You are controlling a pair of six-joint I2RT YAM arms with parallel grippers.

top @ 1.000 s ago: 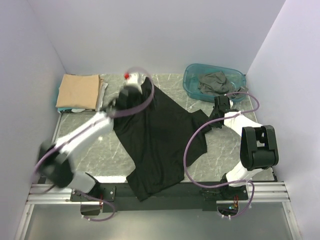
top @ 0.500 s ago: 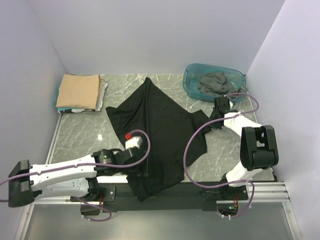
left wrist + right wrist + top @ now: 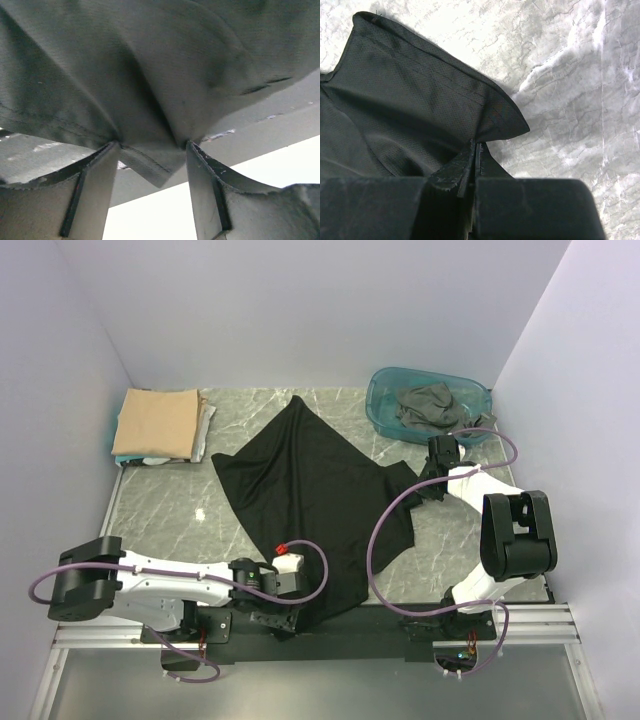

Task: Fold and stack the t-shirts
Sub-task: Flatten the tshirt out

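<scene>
The black t-shirt point(image 3: 310, 490) lies spread across the table, its near end hanging over the front edge. My left gripper point(image 3: 275, 618) is low at that near end. In the left wrist view point(image 3: 150, 147) its fingers stand apart with a hem corner of the black shirt point(image 3: 150, 75) between the tips. My right gripper point(image 3: 425, 485) is at the shirt's right sleeve. In the right wrist view point(image 3: 476, 145) it is shut on a fold of the black cloth point(image 3: 410, 100). A folded tan t-shirt point(image 3: 155, 422) lies at the far left on pale ones. A dark grey t-shirt point(image 3: 425, 405) sits in the tub.
The teal plastic tub point(image 3: 380, 410) stands at the far right corner. Purple walls close in the left, back and right sides. The marble tabletop point(image 3: 170, 510) shows left of the black shirt. The metal rail point(image 3: 100, 630) runs along the front edge.
My left arm swung from the shirt's far corner down to its near end at the front edge. The far corner now lies flat on the table. The right arm has not moved.
</scene>
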